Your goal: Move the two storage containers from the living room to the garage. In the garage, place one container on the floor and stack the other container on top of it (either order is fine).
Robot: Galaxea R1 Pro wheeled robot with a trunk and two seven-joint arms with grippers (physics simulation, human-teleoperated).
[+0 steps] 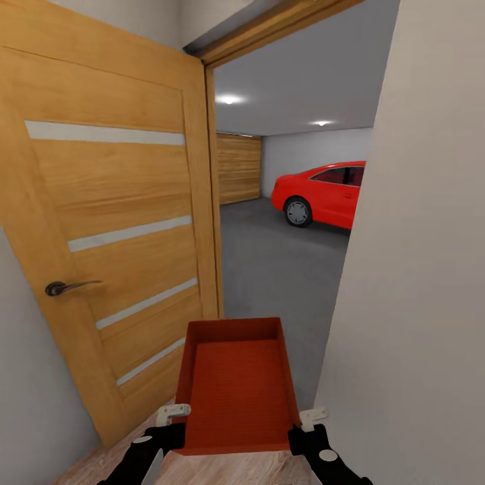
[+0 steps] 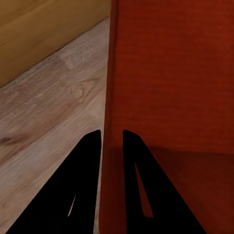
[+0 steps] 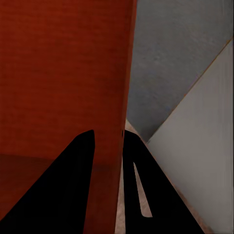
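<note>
Both claws, left (image 1: 176, 419) and right (image 1: 304, 426), pinch the thin side walls of the ribbed orange-red bin (image 1: 237, 387), held up in a narrow gap between the wood door (image 1: 114, 222) and pale wall (image 1: 424, 269), rough grey garage floor (image 1: 276, 263) ahead.

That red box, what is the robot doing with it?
The robot is carrying the orange-red storage container with both arms: the left gripper and right gripper each have their jaws shut on a thin side wall. It stands at an open wooden door, facing the garage with its grey floor and red car.
</note>
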